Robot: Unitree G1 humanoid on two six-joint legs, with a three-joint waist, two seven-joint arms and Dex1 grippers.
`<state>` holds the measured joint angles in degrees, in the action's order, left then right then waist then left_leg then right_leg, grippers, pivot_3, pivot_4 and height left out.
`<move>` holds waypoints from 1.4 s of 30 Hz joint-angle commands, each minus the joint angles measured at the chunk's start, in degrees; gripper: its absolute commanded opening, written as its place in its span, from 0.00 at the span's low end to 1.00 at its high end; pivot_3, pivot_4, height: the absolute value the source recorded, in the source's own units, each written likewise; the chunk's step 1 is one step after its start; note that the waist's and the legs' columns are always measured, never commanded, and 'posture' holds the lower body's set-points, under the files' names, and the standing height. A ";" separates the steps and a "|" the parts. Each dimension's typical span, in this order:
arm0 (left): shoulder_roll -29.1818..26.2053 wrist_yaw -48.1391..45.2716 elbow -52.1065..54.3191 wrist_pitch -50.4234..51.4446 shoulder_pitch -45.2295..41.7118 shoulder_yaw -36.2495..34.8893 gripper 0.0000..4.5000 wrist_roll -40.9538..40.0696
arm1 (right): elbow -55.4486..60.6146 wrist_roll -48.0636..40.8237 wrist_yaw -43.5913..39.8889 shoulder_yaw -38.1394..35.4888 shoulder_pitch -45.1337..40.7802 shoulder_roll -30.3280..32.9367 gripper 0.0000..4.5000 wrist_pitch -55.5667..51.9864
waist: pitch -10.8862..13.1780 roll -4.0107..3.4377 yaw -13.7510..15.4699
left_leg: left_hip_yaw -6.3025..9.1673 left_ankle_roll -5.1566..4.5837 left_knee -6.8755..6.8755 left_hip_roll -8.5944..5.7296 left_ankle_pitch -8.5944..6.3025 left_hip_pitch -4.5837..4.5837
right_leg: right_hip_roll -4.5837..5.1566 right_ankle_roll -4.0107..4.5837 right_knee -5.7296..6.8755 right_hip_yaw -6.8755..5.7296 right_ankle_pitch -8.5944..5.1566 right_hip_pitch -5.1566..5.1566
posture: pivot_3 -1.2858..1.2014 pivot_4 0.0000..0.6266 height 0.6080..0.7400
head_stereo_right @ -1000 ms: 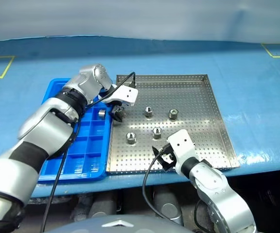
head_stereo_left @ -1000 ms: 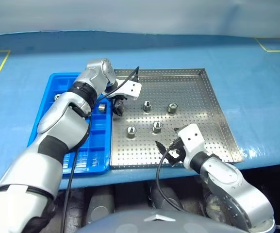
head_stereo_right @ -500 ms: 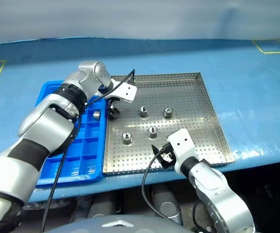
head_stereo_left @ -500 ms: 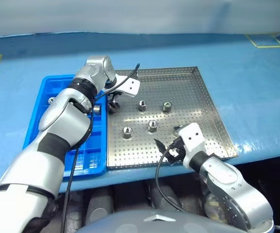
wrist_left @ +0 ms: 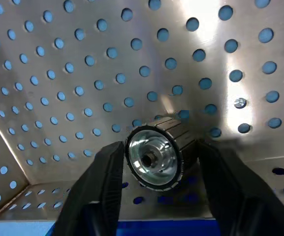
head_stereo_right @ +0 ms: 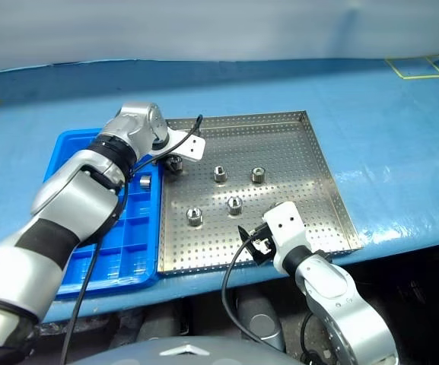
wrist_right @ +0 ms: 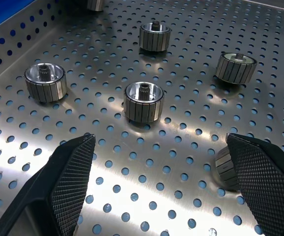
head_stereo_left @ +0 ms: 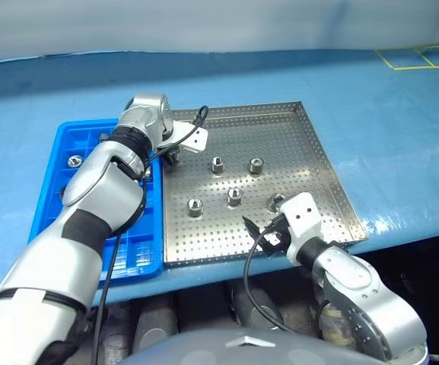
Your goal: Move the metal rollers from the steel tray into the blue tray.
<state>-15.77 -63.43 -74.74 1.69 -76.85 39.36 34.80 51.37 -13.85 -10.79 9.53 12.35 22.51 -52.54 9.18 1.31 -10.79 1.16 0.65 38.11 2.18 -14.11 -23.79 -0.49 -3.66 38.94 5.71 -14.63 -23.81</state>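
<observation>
The steel tray (head_stereo_left: pixel 280 144) lies mid-table, the blue tray (head_stereo_left: pixel 49 213) against its left side. My left gripper (head_stereo_left: pixel 173 154) points down at the steel tray's left rim. In the left wrist view its fingers (wrist_left: pixel 102 187) press both sides of a metal roller (wrist_left: pixel 154 158) resting on the perforated floor. Several more rollers stand loose in the steel tray (head_stereo_left: pixel 217 163) (head_stereo_left: pixel 256 164) (head_stereo_left: pixel 234 196) (head_stereo_left: pixel 195 206). One roller (head_stereo_left: pixel 278 201) is half hidden behind my right gripper (head_stereo_left: pixel 261 228), which hovers open over the tray's near edge. At least three rollers (head_stereo_left: pixel 74 160) (head_stereo_right: pixel 144 180) sit in blue tray compartments.
A blue cover spreads over the table, with yellow tape marks (head_stereo_left: pixel 409 57) at the far right. The table's front edge runs just below both trays. A black cable (head_stereo_left: pixel 192 122) loops off my left wrist above the steel tray.
My left gripper has shifted left to the steel tray's rim, tipped further down and closed on a roller. The head view has swung, sliding the scene leftward. The right arm has kept still.
</observation>
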 commanded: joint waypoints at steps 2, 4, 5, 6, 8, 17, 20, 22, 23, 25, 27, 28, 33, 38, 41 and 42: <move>0.39 1.07 0.51 0.75 -0.56 -4.77 0.41 -3.03 | 2.81 0.06 -0.06 -0.64 0.05 0.03 1.00 1.00 | 0.00 0.00 0.17 | 0.01 0.00 -0.01 -0.01 0.00 -0.01 | 0.00 -0.01 -0.01 0.00 -0.01 0.00 | 0.44 0.24 1.00; 0.88 1.35 1.27 0.88 -0.89 -8.05 0.41 -5.80 | 2.66 0.03 -0.25 -0.72 -0.25 0.19 1.00 0.90 | 0.00 0.00 0.52 | 0.02 0.00 -0.01 -0.01 0.00 -0.01 | 0.00 -0.01 -0.01 0.00 -0.01 0.00 | 0.44 0.24 1.00; 1.18 1.23 1.78 0.95 -1.06 -10.14 0.41 -7.65 | 2.58 0.01 -0.33 -0.77 -0.47 0.26 1.00 0.82 | 0.00 0.01 0.67 | 0.02 0.00 -0.01 -0.01 0.00 0.00 | 0.01 -0.02 0.00 -0.01 -0.01 0.00 | 0.44 0.24 1.00; 1.53 1.19 2.35 1.42 -1.27 -12.62 0.41 -9.93 | 2.50 -0.06 -0.43 -0.87 -0.67 0.27 1.00 0.75 | 0.00 0.01 0.79 | 0.02 0.00 0.00 -0.02 0.00 -0.01 | 0.01 -0.02 0.00 -0.01 -0.01 0.00 | 0.44 0.24 1.00; 1.62 1.56 3.43 1.44 -1.41 -15.65 0.41 -12.51 | 2.37 -0.13 -0.57 -0.94 -1.04 0.34 1.00 0.59 | 0.00 0.01 0.98 | 0.02 0.00 0.03 -0.03 0.00 -0.01 | 0.03 -0.02 0.00 -0.01 -0.01 0.02 | 0.45 0.24 1.00; -3.91 3.25 14.81 2.25 4.85 -21.33 0.41 -17.07 | 1.52 -0.41 -1.38 -0.31 -2.46 0.40 1.00 0.40 | 0.00 -0.01 1.13 | 0.03 0.01 0.00 -0.03 0.00 0.10 | 0.00 -0.02 0.08 0.00 0.00 0.05 | 0.47 0.24 1.00; -6.88 4.61 23.29 5.23 8.72 -24.19 0.41 -19.32 | 1.31 -0.44 -1.67 -0.24 -3.03 0.39 1.00 0.25 | 0.00 -0.01 1.54 | 0.06 0.03 0.02 -0.02 0.02 0.09 | 0.01 -0.02 0.11 0.00 0.00 0.03 | 0.47 0.24 1.00; -10.77 2.70 35.00 9.09 14.53 -26.40 0.41 -21.45 | 1.07 -0.50 -1.79 0.18 -3.50 0.12 1.00 0.18 | -0.01 -0.04 1.58 | 0.06 0.03 0.01 -0.02 0.02 0.08 | 0.03 -0.01 0.11 0.00 0.02 0.03 | 0.47 0.24 1.00; -12.33 1.99 40.30 11.06 17.17 -27.01 0.41 -22.14 | 1.09 -0.47 -1.80 0.40 -3.57 0.07 1.00 0.22 | -0.01 -0.04 1.75 | 0.03 0.03 -0.01 0.00 0.02 0.09 | 0.03 0.10 0.12 0.04 0.08 0.02 | 0.48 0.24 1.00; -17.19 1.88 53.85 15.84 25.24 -29.61 0.41 -22.81 | -0.22 -0.24 -0.98 1.76 -5.40 -1.83 1.00 0.86 | -0.02 -0.06 1.66 | 0.06 0.06 -0.05 0.01 0.03 0.10 | 0.03 0.27 0.10 0.01 0.17 0.01 | 0.48 0.24 1.00; -21.79 2.88 68.74 23.74 34.46 -34.57 0.41 -23.87 | -2.68 -0.02 0.00 3.58 -8.82 -4.84 1.00 1.03 | -0.03 -0.07 1.82 | 0.10 0.09 -0.10 0.07 0.05 0.18 | 0.01 0.31 0.13 0.02 0.17 0.02 | 0.50 0.24 1.00; -22.76 3.39 72.92 26.66 36.79 -35.78 0.41 -24.35 | -3.32 0.05 0.15 4.00 -9.74 -5.59 1.00 0.95 | -0.03 -0.08 2.05 | 0.09 0.11 -0.13 0.18 0.05 0.20 | -0.02 0.33 0.13 0.05 0.18 -0.01 | 0.50 0.24 1.00; -28.95 7.96 94.56 43.68 54.04 -46.09 0.41 -22.68 | -10.82 -0.30 -2.60 9.26 -19.73 -9.21 1.00 1.65 | -0.01 -0.03 5.42 | 0.18 0.23 -0.05 0.13 0.13 0.18 | -0.01 0.36 0.17 -0.20 0.18 0.06 | 0.55 0.24 1.00; -29.71 13.16 106.50 56.24 64.46 -52.28 0.41 -23.05 | -16.15 -0.20 -5.01 12.26 -25.30 -10.93 1.00 3.18 | -0.03 0.02 9.83 | 0.28 0.27 -0.02 0.15 0.16 0.21 | -0.01 0.40 0.14 -0.40 0.18 0.14 | 0.59 0.24 1.00; -27.94 15.91 111.74 61.72 69.74 -55.24 0.41 -24.36 | -18.31 0.07 -5.77 13.35 -26.96 -11.81 1.00 4.06 | -0.04 0.04 11.33 | 0.27 0.28 -0.02 0.11 0.16 0.21 | 0.05 0.41 0.11 -0.41 0.18 0.18 | 0.59 0.24 1.00; -27.10 16.81 112.72 62.79 70.79 -55.66 0.41 -24.93 | -18.59 0.12 -6.00 13.58 -27.15 -11.95 1.00 4.29 | -0.04 0.04 11.80 | 0.26 0.28 -0.02 0.10 0.16 0.21 | 0.06 0.41 0.10 -0.40 0.18 0.18 | 0.60 0.24 1.00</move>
<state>-43.33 -48.31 33.99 62.52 -6.08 -14.06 10.65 32.14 -13.85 -16.32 22.86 -14.18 10.93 -50.05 9.15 1.35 1.01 1.42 0.94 38.10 2.27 -13.95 -23.58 -0.42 -3.24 39.03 5.30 -14.44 -23.63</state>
